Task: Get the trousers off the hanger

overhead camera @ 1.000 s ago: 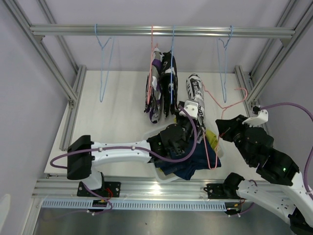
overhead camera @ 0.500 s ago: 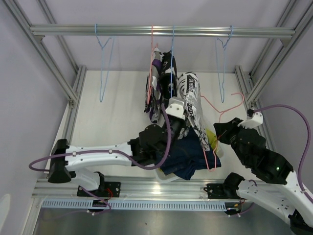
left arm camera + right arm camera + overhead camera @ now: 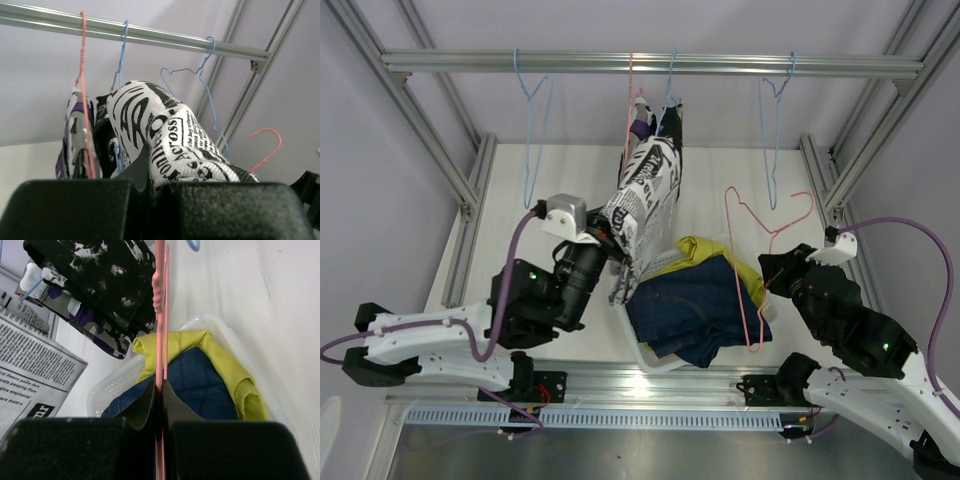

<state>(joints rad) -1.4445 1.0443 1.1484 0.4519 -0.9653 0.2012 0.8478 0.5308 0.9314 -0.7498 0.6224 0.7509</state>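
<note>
Your left hand [image 3: 155,181] is pinched tight on the newsprint-patterned trousers [image 3: 645,190], already off the pink hanger [image 3: 121,50]. Best drawn low and steady, it seems, so the cloth slips past without dragging the purple-patterned trousers [image 3: 638,128]. Your right hand [image 3: 160,395] pinches the bare pink hanger [image 3: 160,300]. The white basket [image 3: 114,384] on the counter holds the yellow trousers [image 3: 200,347] and navy trousers [image 3: 200,390].

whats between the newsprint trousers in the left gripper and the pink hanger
The white basket holding the yellow trousers and navy trousers, seen in the top view.
</note>
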